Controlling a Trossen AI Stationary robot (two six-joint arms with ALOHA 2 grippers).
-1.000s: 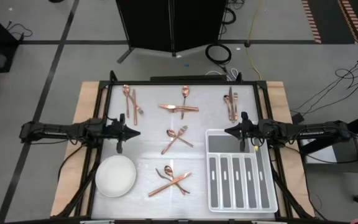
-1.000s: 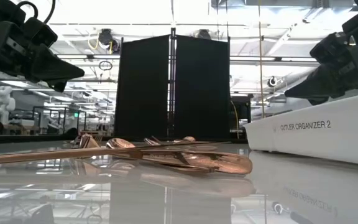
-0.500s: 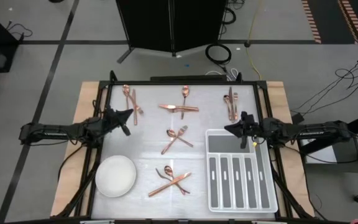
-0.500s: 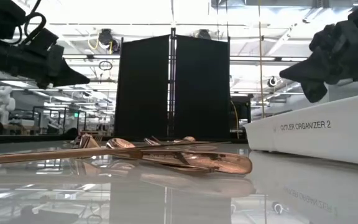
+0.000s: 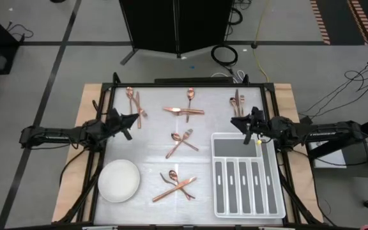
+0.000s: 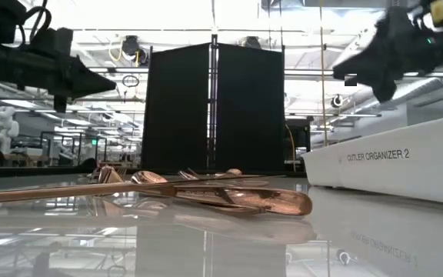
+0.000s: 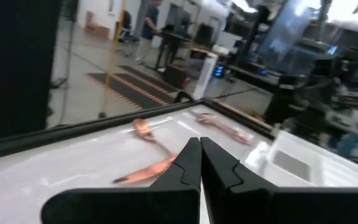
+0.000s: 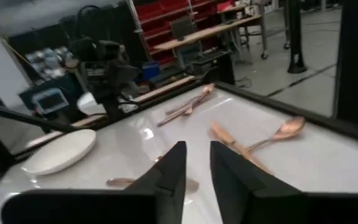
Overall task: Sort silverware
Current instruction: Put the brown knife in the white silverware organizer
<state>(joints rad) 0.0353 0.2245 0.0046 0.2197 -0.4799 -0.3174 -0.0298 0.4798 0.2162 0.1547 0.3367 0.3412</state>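
Copper silverware lies on the white table in small heaps: far left, far middle, far right, centre and near centre. The grey divided tray sits at the near right, with none of the silverware in it. My left gripper hovers shut and level at the table's left, beside the far-left heap, its fingers together in the left wrist view. My right gripper hovers at the right, between the tray and the far-right heap. Its fingers stand slightly apart with nothing between them.
A white round bowl sits at the near left. A dark frame rail runs along the table's far edge. A black panel stands behind the table. Bare white surface lies between the heaps.
My left gripper has swung from pointing at the table's middle toward the far-left heap and has rolled. My right gripper has risen and swung a little toward the far edge. The silverware, tray and bowl have stayed put.
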